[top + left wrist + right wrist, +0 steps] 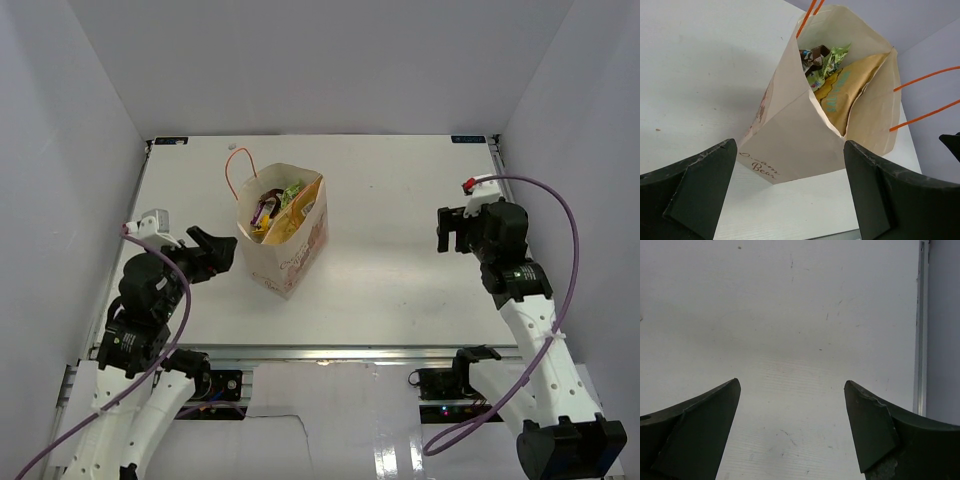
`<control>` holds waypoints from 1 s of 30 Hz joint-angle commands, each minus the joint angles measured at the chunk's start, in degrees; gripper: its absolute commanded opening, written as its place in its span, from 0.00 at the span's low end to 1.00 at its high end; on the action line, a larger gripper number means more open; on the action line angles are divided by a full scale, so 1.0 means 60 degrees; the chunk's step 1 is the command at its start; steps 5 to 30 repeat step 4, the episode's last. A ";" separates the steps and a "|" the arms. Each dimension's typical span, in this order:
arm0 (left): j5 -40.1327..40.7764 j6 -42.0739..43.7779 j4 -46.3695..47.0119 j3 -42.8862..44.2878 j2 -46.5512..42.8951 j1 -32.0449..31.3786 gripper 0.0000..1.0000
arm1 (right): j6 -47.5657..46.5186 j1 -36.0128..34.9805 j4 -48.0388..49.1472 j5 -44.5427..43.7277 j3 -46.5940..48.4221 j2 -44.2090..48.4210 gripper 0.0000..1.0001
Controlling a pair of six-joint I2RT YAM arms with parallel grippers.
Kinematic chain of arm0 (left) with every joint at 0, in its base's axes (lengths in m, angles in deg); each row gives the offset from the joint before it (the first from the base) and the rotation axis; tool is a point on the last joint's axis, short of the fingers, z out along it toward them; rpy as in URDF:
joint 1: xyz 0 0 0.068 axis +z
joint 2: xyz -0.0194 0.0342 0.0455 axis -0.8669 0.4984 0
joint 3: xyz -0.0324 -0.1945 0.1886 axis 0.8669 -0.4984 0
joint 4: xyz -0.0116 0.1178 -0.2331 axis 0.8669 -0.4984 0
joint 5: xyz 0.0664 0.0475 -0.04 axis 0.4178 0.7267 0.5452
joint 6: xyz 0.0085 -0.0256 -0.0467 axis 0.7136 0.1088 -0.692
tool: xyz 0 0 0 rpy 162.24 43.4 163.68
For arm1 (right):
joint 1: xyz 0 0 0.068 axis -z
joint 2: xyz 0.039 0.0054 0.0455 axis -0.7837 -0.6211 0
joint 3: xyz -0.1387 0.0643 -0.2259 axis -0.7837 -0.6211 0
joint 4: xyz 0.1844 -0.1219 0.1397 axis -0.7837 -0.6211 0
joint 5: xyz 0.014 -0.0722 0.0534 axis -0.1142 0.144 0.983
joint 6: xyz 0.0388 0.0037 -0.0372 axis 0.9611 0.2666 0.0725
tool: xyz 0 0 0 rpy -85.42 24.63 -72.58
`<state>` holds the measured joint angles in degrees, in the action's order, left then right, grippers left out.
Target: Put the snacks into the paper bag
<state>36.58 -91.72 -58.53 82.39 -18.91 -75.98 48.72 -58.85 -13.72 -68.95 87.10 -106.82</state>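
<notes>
The creased cream paper bag [290, 262] stands at the left on the smooth bench [400, 270], holding a crinkly tan chip bag [845, 95] and green pouch [834, 59]. The left gripper [790, 145] beside it and the right gripper [792, 384] at the right both gape empty.

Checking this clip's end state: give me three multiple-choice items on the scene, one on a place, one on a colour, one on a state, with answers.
1. Where are the snacks?
A. In a plastic bin.
B. Inside the paper bag.
C. On a plate.

2. What colour are the bag's handles?
A. Blue.
B. Black.
C. Orange-red.

3. How do the left fingers stand?
A. Spread apart, holding nothing.
B. Shut on a handle.
C. Shut on a snack.

Answers:
1 B, the packets show through the bag's open top.
2 C, thin orange-red cords rise from the rim.
3 A, there is a wide gap between them with only the bag beyond it.
</notes>
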 commanded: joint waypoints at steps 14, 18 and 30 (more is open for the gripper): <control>-0.0121 -0.0277 -0.0174 -0.0089 -0.0212 -0.0005 0.98 | -0.0779 0.0021 0.0757 -0.0528 -0.0621 0.0348 0.90; -0.0121 -0.0277 -0.0174 -0.0089 -0.0212 -0.0005 0.98 | -0.0779 0.0021 0.0757 -0.0528 -0.0621 0.0348 0.90; -0.0121 -0.0277 -0.0174 -0.0089 -0.0212 -0.0005 0.98 | -0.0779 0.0021 0.0757 -0.0528 -0.0621 0.0348 0.90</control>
